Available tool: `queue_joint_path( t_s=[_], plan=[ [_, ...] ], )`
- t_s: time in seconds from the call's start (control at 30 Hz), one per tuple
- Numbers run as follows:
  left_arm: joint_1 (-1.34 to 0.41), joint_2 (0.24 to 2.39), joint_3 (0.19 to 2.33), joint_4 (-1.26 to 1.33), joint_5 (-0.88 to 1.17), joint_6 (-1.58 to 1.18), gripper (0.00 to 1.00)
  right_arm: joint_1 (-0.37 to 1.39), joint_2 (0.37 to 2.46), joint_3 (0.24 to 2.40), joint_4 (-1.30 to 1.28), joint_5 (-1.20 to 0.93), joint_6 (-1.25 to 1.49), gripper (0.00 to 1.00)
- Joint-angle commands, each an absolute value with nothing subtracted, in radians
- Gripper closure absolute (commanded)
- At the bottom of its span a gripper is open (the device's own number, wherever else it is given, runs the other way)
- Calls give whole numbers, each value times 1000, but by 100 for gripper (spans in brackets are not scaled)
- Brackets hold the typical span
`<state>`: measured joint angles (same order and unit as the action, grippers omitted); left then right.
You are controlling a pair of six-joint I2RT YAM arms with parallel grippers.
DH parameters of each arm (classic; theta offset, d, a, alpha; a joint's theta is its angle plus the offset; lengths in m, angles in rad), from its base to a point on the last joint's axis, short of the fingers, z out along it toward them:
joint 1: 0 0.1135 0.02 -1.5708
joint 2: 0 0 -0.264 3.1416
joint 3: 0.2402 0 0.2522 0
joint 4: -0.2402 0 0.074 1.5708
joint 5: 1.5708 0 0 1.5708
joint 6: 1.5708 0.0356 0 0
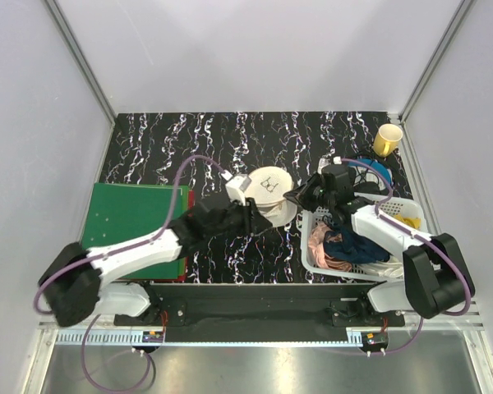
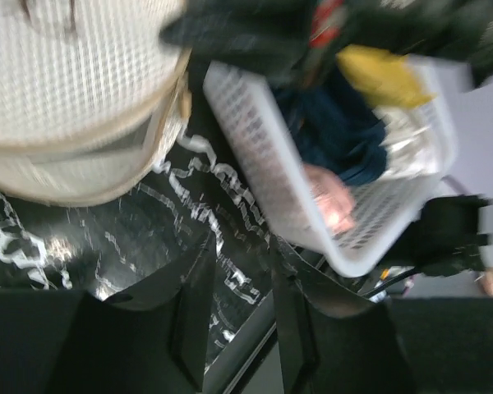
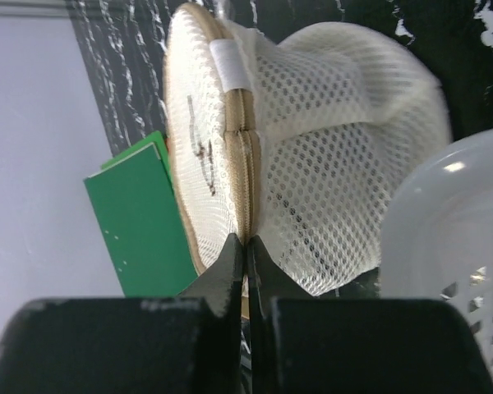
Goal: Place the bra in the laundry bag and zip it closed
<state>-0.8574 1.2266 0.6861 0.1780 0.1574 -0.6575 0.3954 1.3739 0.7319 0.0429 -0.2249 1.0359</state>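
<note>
I count two arms: my left arm and my right arm. Each carries one gripper, so two: left gripper and right gripper. One bag. One basket. In it are four cloths that I can tell apart: one pink cloth, one blue cloth, one yellow cloth, one white cloth. One cup. One green board. One table.

No text is readable; a small black sign, perhaps a bra, marks the round cream-white mesh pouch just ahead of the right pincer.
</note>
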Motion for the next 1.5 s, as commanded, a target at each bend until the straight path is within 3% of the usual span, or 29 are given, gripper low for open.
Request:
queue_joint_path(
  t_s=[0.0,0.17,0.67,1.3,1.47],
  plan=[
    [-903,1333,750,250,114,-718,64,439,1313,733,109,-137,1126,100],
    [-923,1385,795,232,-27,-719,50,453,1295,718,101,-95,1160,100],
    [-923,1496,916,206,-107,-703,52,459,1281,718,101,-97,1172,100],
    [-914,1612,1055,112,-172,-655,66,463,1262,707,100,-100,1172,100],
    [-914,1632,1080,45,-248,-658,80,465,1259,707,98,-104,1170,100]
  ],
)
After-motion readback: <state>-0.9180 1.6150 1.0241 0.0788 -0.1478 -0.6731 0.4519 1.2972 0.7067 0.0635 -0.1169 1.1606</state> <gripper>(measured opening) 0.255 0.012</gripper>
